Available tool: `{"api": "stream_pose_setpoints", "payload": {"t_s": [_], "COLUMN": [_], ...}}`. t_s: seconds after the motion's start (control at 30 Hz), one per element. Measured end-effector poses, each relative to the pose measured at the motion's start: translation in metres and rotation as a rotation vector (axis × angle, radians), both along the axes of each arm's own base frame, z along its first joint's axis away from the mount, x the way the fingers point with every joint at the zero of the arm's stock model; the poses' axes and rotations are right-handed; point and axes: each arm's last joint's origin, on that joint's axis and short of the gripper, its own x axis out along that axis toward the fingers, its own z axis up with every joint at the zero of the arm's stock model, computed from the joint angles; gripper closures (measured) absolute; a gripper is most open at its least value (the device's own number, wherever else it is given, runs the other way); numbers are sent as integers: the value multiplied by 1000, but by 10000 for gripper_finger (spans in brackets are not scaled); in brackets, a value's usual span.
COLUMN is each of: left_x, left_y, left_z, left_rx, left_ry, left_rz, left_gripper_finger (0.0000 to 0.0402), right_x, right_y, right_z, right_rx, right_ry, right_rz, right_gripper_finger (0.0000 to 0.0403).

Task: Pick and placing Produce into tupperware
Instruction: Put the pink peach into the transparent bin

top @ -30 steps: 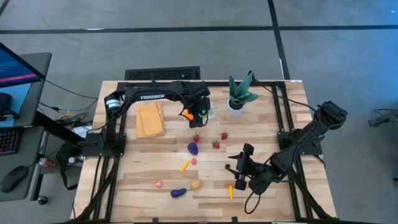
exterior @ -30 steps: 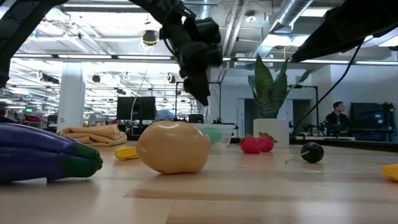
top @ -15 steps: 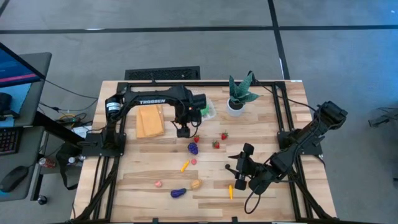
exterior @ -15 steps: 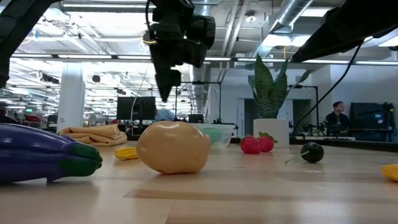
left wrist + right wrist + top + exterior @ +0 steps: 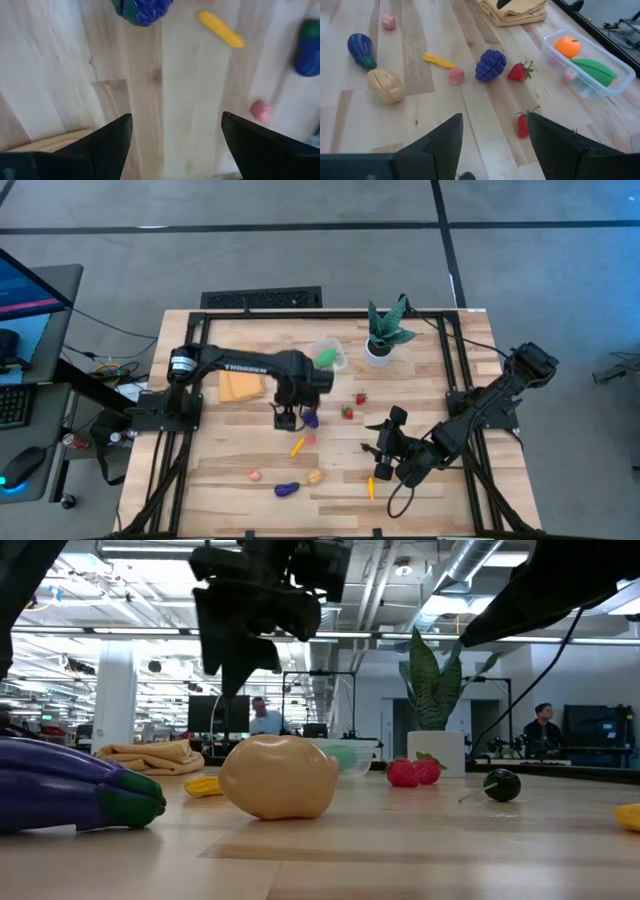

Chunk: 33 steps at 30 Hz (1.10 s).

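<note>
**Left end effector hangs released beside the grapes; tub already holds three pieces**

The left end effector (image 5: 286, 418) hangs over the middle of the wooden surface (image 5: 230, 450), its two fingers spread wide and holding nothing. In the left wrist view bare wood shows between the dark fingers (image 5: 107, 142), with the purple grapes (image 5: 142, 10) ahead of them, the yellow piece (image 5: 221, 30) a little farther off, and a pink bit (image 5: 261, 110) to one side. From above, the grapes (image 5: 311, 419) lie just beside this end effector, apart from it.

The right end effector (image 5: 384, 446) waits low over the right half of the surface, its fingers parted and empty, near an orange piece (image 5: 370, 487).

The tupperware (image 5: 329, 355) stands at the back of the surface, between the folded tan cloth (image 5: 238, 385) and the potted plant (image 5: 383, 335). The right wrist view shows an orange fruit (image 5: 568, 47), a long green piece (image 5: 592, 70) and a small pink piece (image 5: 568, 75) inside the clear tub (image 5: 620, 82).

The rest of the produce lies loose on the wood. Two strawberries (image 5: 360, 397) sit to the right of the grapes. Nearer the front edge are a tan potato-like piece (image 5: 315, 476), a dark eggplant (image 5: 287, 490) just beside it, and a pink bit (image 5: 254, 475) farther left. In the low view the tan piece (image 5: 278, 776) and the eggplant (image 5: 75, 785) fill the foreground, the left arm hanging above them, and a person (image 5: 543, 725) sits in the room behind the surface.
</note>
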Motion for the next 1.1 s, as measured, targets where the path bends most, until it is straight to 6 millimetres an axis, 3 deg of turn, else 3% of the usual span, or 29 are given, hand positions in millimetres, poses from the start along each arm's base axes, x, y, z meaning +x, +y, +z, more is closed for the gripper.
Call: {"api": "stream_pose_setpoints", "payload": {"t_s": [0.13,0.3,0.53,0.7,0.9,1.1], "left_x": [-9,-42,-113,-170,-224,-244], "left_y": [-24,-50,-85,-97,-101,-108], "left_z": [-5,-3,12,22,7,-24], "left_rx": [92,220,309,347,234,-26], "left_ry": [-19,-88,-356,-663,-962,-1050], "left_rz": [-45,-65,-44,95,281,343], "left_gripper_finger": [106,106,106,106,106,106], "right_x": [0,0,0,1,8,12], "right_y": [0,0,0,0,-3,-10], "right_z": [0,0,0,1,4,4], "right_rx": [-2,-2,-1,-16,-24,-20], "right_ry": [2,2,0,-6,-30,-27], "right_rz": [2,1,-1,7,9,-16], "right_gripper_finger": [187,187,187,187,187,187]}}
